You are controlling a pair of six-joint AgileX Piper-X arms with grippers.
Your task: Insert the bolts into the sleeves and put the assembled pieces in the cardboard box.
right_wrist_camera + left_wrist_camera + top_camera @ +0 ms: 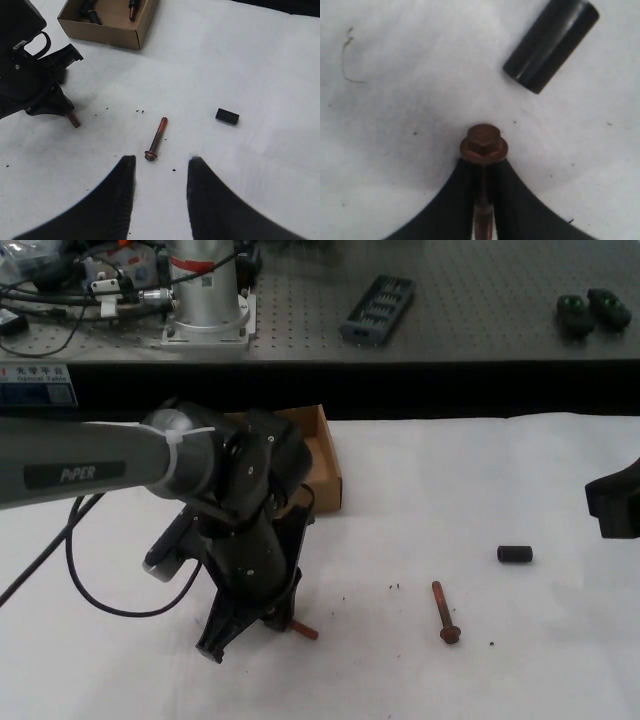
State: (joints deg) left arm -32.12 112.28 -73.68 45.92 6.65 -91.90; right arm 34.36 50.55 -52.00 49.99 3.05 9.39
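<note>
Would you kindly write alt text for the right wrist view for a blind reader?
The right gripper, open, points toward a rusty bolt on the white sheet. A black sleeve lies nearby; the left gripper holds a second bolt near the cardboard box.

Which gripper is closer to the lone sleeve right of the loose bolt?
Right. The right gripper, fingers open, hangs well clear of the sleeve, on the side away from the loose bolt. The left gripper, shut on a second bolt, sits farther off, beyond the loose bolt.

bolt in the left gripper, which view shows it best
Left wrist view: the bolt is close up, hex head clear, shank clamped by the left gripper. High and right wrist views show just one end poking out.
</note>
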